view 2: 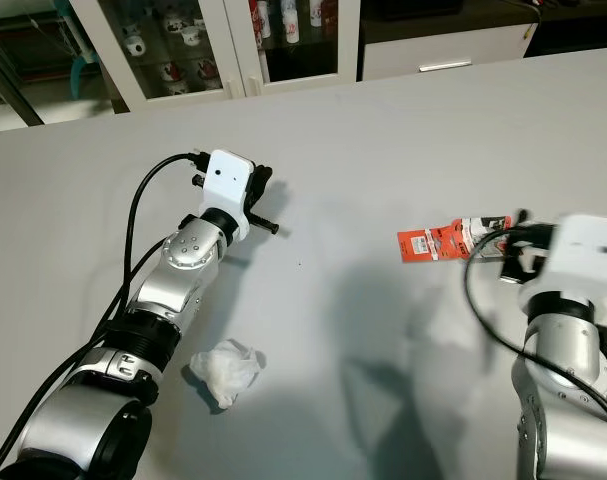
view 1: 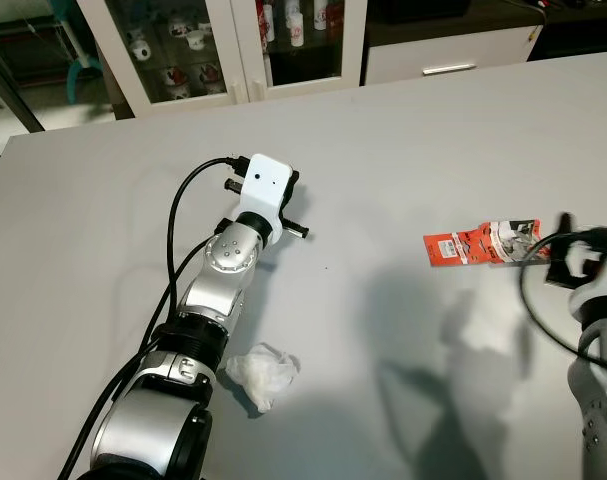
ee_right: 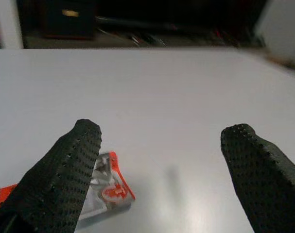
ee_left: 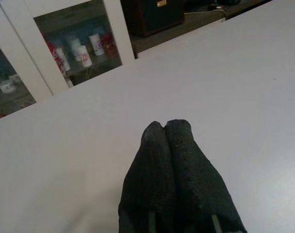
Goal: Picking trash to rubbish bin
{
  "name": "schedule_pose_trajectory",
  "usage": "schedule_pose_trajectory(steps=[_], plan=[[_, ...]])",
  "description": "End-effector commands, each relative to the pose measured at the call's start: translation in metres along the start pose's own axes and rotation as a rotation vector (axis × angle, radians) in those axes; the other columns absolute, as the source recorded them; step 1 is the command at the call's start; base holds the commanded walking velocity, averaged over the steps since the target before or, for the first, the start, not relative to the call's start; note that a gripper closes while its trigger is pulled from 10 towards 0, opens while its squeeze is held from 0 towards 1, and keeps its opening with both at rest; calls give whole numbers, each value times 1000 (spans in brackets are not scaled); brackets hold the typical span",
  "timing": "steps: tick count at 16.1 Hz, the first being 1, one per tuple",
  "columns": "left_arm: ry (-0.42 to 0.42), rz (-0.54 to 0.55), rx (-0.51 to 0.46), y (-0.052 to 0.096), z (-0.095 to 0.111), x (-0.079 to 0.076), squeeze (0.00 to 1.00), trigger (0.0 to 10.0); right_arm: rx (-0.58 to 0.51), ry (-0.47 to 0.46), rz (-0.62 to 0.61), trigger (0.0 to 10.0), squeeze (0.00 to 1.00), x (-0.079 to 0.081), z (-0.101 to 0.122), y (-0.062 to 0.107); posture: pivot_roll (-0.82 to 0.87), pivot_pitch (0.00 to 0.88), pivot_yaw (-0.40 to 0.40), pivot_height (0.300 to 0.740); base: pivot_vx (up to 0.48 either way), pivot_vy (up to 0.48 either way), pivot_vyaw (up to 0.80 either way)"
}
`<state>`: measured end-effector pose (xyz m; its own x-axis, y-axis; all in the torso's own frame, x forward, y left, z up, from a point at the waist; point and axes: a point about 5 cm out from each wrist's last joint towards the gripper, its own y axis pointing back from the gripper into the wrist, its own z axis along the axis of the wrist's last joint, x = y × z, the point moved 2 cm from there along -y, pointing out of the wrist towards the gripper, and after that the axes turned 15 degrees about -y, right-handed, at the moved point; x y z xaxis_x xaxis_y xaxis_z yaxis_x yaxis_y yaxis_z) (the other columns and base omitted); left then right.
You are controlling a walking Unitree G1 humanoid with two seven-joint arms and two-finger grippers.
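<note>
Wrapper (view 1: pixel 481 243) on table (view 1: pixel 403 140), right hand (ee_right: pixel 162 160) spread

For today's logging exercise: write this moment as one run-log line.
right gripper: open, over orange wrapper | left gripper: shut, empty | crumpled tissue: on table, beside left arm

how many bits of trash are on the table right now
2. A crumpled white tissue lies beside the left arm, near the table's front edge. An orange and silver wrapper lies flat by the open right gripper.
</note>
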<state>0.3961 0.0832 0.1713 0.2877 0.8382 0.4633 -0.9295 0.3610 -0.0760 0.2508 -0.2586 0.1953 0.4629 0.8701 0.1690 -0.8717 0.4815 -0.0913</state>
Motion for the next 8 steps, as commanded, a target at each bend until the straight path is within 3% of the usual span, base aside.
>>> schedule_pose_trajectory(steps=[1, 8], plan=[[1, 17, 6, 0, -2, 6, 0, 10000, 52, -58, -62, 10000, 0, -6, -10, 2, 116, 168, 79, 740, 0, 0, 0], [-7, 6, 2, -3, 0, 5, 0, 10000, 209, -375, -171, 10000, 0, 12, -43, 21, 116, 160, 91, 740, 0, 0, 0]])
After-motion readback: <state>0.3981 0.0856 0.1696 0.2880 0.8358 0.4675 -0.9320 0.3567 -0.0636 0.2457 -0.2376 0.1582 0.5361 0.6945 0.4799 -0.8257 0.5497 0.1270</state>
